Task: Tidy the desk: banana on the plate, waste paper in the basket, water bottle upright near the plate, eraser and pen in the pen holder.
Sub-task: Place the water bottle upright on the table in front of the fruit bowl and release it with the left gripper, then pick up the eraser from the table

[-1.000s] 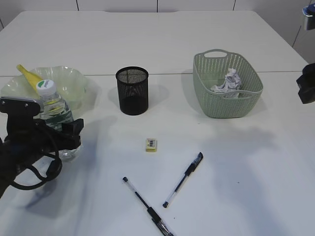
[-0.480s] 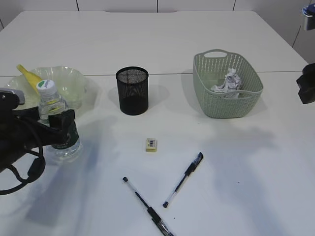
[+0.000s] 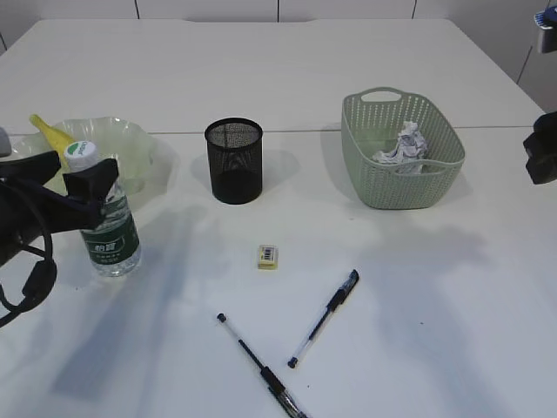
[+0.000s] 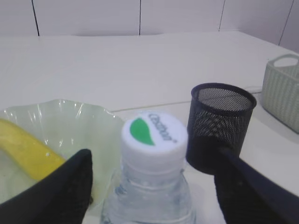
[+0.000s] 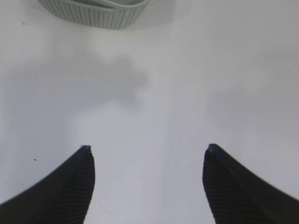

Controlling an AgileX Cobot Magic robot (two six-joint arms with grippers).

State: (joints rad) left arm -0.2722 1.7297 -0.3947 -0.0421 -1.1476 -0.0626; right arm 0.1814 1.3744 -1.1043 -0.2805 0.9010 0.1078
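1. Clear plastic is catching the light in the exterior view, where the water bottle (image 3: 108, 222) is standing upright on the white table (image 3: 418, 287), just beside the pale green plate (image 3: 130, 144) that is carrying the banana (image 3: 50, 136). The left gripper (image 3: 87, 187) is hovering around the bottle's neck with its jaws spread and no finger pressing the plastic. The black mesh pen holder (image 3: 233, 160) is sitting empty-looking near the middle, the yellow eraser (image 3: 268, 256) is lying in front of it, and two pens (image 3: 324, 318) (image 3: 261, 366) are lying nearer the camera. The green basket (image 3: 439, 187) is holding crumpled waste paper (image 3: 402, 146).

2. Left wrist view: the left gripper (image 4: 152, 179) is straddling the bottle's white cap (image 4: 154, 136), its dark fingers (image 4: 70, 186) standing clear on either side, so the bottle is released. The banana (image 4: 23, 151) is resting in the plate (image 4: 88, 119) behind, and the pen holder (image 4: 220, 121) is standing to the right.

3. Right wrist view: the right gripper (image 5: 147, 179) is hanging wide apart over bare table (image 5: 149, 93), grasping nothing, with the basket (image 5: 93, 11) showing at the top edge.
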